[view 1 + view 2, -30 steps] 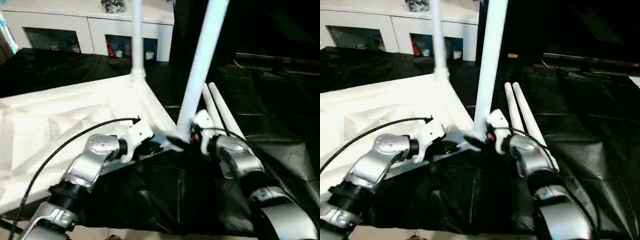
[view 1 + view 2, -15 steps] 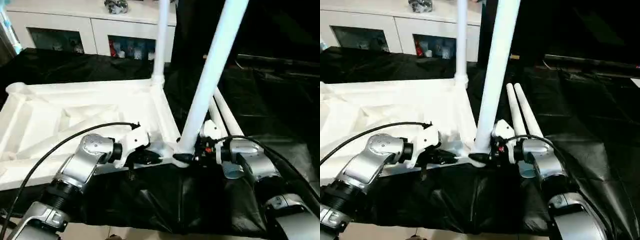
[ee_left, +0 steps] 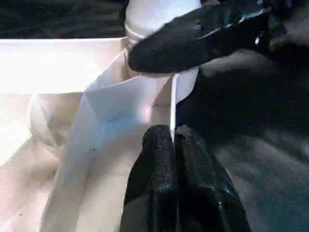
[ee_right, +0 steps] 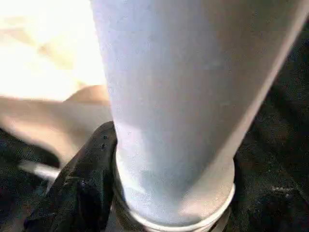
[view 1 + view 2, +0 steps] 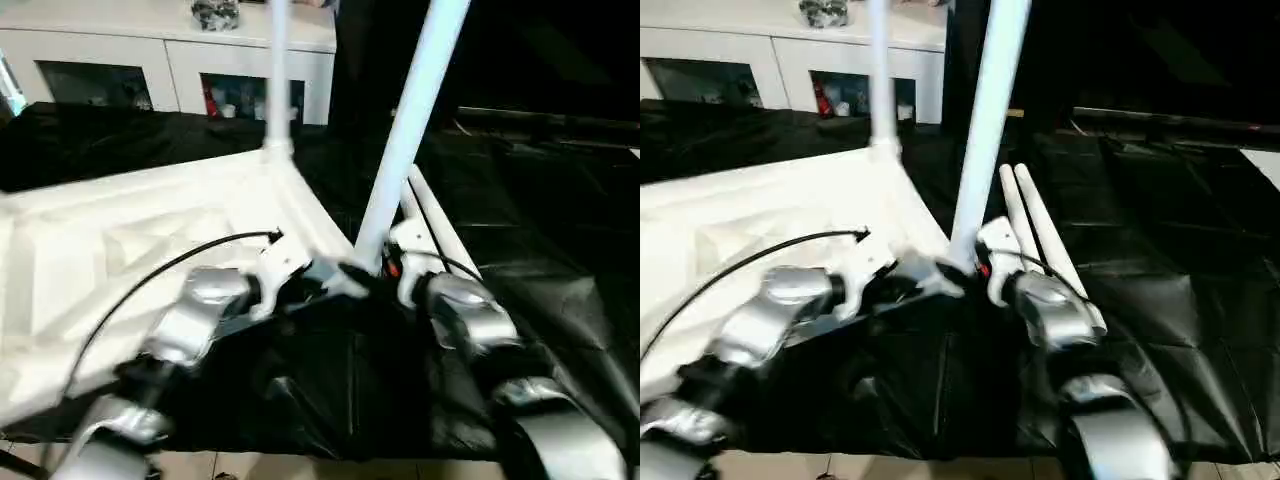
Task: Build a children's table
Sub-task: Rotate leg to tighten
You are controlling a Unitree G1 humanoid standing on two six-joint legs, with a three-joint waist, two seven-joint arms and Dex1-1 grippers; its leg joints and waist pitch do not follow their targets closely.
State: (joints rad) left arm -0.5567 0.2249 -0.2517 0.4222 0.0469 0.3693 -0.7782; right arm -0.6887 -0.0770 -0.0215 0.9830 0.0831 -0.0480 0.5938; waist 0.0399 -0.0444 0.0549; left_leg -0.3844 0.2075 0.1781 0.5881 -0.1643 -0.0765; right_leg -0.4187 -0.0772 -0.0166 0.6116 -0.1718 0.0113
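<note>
Your white ribbed tabletop lying upside down on the black-draped table, two legs standing in corner sockets, two spare legs lying beside, your left gripper pinching the rim, your right gripper clasping the near leg's base.

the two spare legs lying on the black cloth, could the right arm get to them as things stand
Probably not yet: the spare legs lie just beyond the right gripper, nothing between, but its jaws are clasped around the near standing leg.
</note>
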